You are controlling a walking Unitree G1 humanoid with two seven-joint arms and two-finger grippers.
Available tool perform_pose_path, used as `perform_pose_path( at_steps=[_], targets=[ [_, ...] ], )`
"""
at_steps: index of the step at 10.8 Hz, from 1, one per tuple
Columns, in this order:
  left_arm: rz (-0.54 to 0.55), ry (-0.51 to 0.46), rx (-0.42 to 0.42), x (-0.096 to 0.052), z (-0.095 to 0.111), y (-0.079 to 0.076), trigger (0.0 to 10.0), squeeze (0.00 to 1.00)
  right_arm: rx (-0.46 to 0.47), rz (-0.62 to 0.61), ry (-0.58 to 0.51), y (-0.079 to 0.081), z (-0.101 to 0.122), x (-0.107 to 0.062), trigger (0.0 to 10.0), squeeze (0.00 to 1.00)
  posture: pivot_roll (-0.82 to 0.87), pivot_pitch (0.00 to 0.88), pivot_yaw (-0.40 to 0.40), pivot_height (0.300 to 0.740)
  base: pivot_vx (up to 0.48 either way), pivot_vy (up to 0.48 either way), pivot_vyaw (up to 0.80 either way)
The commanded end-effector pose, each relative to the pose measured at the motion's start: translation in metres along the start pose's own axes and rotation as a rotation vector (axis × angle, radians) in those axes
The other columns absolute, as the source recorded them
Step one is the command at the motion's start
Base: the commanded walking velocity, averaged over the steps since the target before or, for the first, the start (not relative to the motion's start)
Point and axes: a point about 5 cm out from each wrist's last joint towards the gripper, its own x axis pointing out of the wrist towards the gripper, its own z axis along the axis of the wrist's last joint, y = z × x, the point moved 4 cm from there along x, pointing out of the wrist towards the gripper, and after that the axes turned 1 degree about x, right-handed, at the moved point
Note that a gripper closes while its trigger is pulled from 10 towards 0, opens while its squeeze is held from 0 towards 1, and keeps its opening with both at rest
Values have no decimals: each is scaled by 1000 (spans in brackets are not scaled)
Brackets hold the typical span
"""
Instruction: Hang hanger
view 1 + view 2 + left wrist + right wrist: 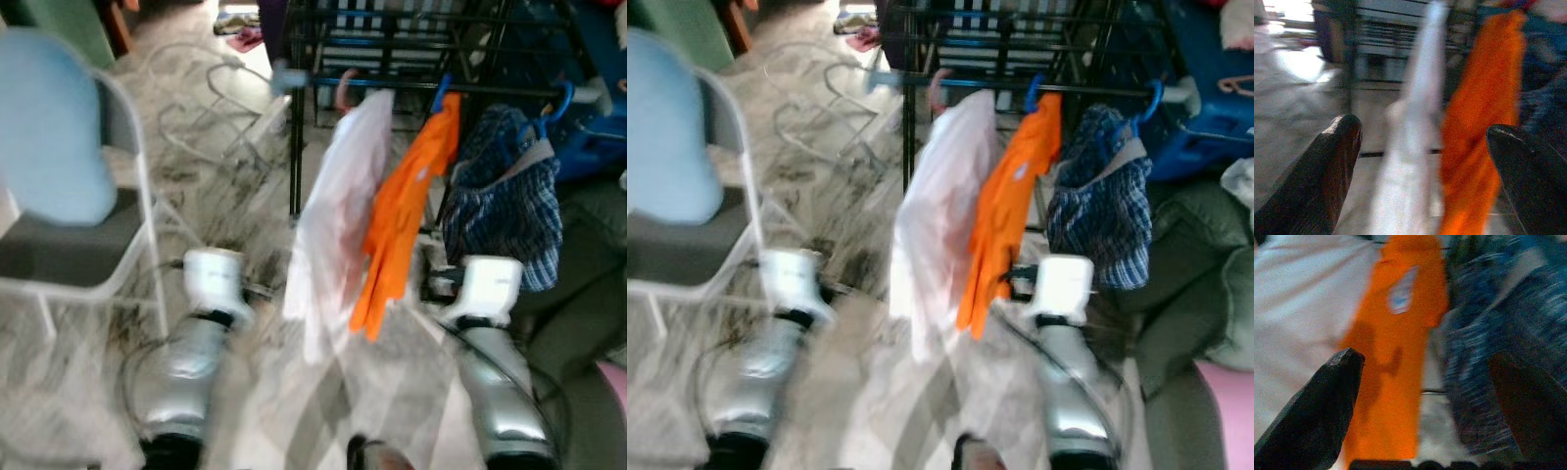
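A black clothes rack [392, 44] stands ahead, its rail [505, 90] carrying three garments. A white garment [333, 225] hangs from a pink hanger hook [343, 93]. To its right an orange garment [407, 215] hangs on a blue hanger [441, 95], then a blue plaid garment [505, 196] on another blue hanger [560, 103]. My left gripper [1422, 125] is open and holds nothing, facing the white and orange garments. My right gripper [1422, 357] is open and holds nothing, close before the orange garment [1396, 357] and plaid garment [1493, 352]. Both views are blurred.
A white folding chair [59, 245] with a light blue cushion stands at the left on the marble floor. White wire frames [211, 93] lie on the floor behind it. Grey-green cushions [578, 304] and a blue bag [598, 147] crowd the right side.
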Motion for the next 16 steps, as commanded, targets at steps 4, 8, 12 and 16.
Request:
perform_pose_path(
  at_steps=[4, 8, 12, 16],
  targets=[
    [-14, 45, 29, -8, -11, -1, 10000, 0, -1, 12, 30, 5, -7, -4, 10000, 0, -83, 172, 11, 740, 200, 0, 0],
    [3, 84, 31, -9, -17, 2, 10000, 0, -31, -13, -16, 5, 2, -1, 10000, 0, -82, 164, 18, 740, 0, 0, 0],
    [-22, 96, 10, -6, -18, -1, 10000, 0, -17, -46, 15, -3, -4, -1, 10000, 0, -88, 150, 31, 740, 0, 0, 0],
    [-39, 104, 28, -6, -20, -3, 10000, 0, -31, -69, -4, -6, -1, 0, 10000, 0, -87, 143, 44, 740, 0, -266, 0]
  ],
)
